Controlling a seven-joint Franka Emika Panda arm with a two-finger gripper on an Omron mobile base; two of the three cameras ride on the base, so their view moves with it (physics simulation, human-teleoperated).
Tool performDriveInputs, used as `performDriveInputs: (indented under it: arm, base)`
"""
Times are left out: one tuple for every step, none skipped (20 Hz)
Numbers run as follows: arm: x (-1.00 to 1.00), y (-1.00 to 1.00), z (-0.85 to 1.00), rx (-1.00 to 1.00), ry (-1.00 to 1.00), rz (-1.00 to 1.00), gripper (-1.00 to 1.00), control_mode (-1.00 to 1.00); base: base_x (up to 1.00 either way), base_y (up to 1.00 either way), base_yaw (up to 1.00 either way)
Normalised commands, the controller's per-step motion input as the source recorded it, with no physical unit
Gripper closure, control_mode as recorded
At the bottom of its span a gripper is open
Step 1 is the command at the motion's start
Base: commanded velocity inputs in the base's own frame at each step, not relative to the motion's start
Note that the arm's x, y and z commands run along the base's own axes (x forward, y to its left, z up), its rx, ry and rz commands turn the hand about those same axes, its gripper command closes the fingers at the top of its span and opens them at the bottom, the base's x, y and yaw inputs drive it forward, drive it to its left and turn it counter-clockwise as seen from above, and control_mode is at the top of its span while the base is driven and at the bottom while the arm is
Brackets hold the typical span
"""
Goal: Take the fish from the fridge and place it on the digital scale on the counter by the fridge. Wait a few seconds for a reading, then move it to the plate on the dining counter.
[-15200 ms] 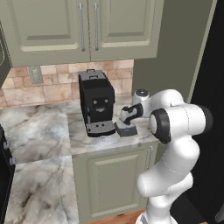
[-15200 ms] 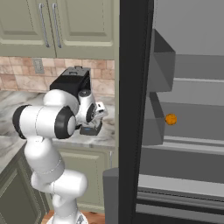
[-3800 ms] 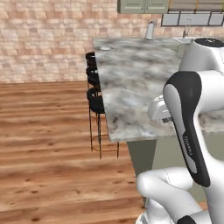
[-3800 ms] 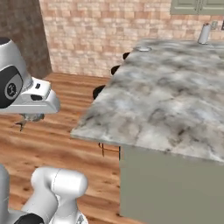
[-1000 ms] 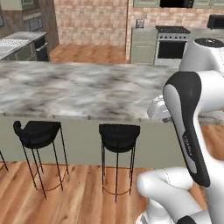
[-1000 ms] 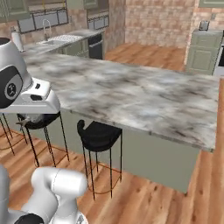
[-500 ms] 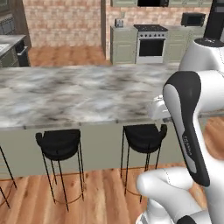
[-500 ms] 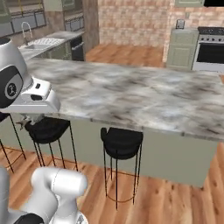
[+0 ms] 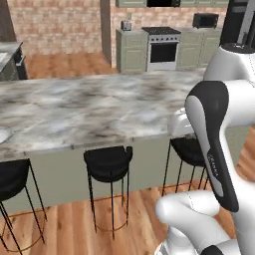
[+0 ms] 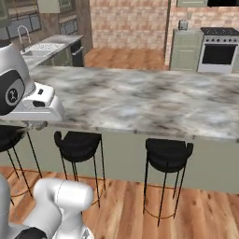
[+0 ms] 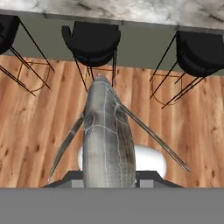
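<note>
As the hand view looks down over the wooden floor (image 11: 30, 127), we see the fish (image 11: 107, 140) standing straight out from the gripper (image 11: 107, 177), its long thin fins spread to either side. The jaws are pinching the fish at its near end, though the finger tips themselves are hidden behind its body, so we judge the grip only from how it sits between them. Beyond the fish, three black stools line up under the edge of the dining counter (image 11: 131, 11); the middle one (image 11: 92, 41) sits just past the fish's far tip.

From the left base view, we find the dining counter (image 9: 89, 109) stretching wide across the scene, with a black stool (image 9: 108, 163) tucked beneath its near edge and the white arm (image 9: 219, 129) rising on the right. A stove (image 9: 163, 49) stands against the far brick wall.

In the right base view, the arm (image 10: 23, 98) is at the left, held in front of the near edge of the marble top (image 10: 149, 100), and we see a sink with a tap (image 10: 39, 44) on a far counter at the left.
</note>
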Motion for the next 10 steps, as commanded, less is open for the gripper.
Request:
performDriveInputs:
  arm:
    - [0.00,0.00,0.00,0.00,0.00,0.00,1.00,1.00]
    - [0.00,0.00,0.00,0.00,0.00,0.00,1.00,1.00]
    - [0.00,0.00,0.00,0.00,0.00,0.00,1.00,1.00]
    - [0.00,0.00,0.00,0.00,0.00,0.00,1.00,1.00]
    - [0.00,0.00,0.00,0.00,0.00,0.00,1.00,1.00]
    - [0.00,0.00,0.00,0.00,0.00,0.00,1.00,1.00]
    - [0.00,0.00,0.00,0.00,0.00,0.00,1.00,1.00]
    - [0.00,0.00,0.00,0.00,0.00,0.00,1.00,1.00]
    - [0.00,0.00,0.00,0.00,0.00,0.00,1.00,1.00]
    - [0.00,0.00,0.00,0.00,0.00,0.00,1.00,1.00]
  base:
    - [0.00,1.00,-0.24]
    - [0.00,1.00,-0.24]
    - [0.00,1.00,-0.23]
    - [0.03,1.00,-0.23]
    - [0.04,1.00,-0.23]
    - [0.05,1.00,-0.23]
    - [0.09,1.00,-0.22]
    - [0.11,1.00,-0.22]
    - [0.14,1.00,-0.20]
    - [0.20,1.00,-0.19]
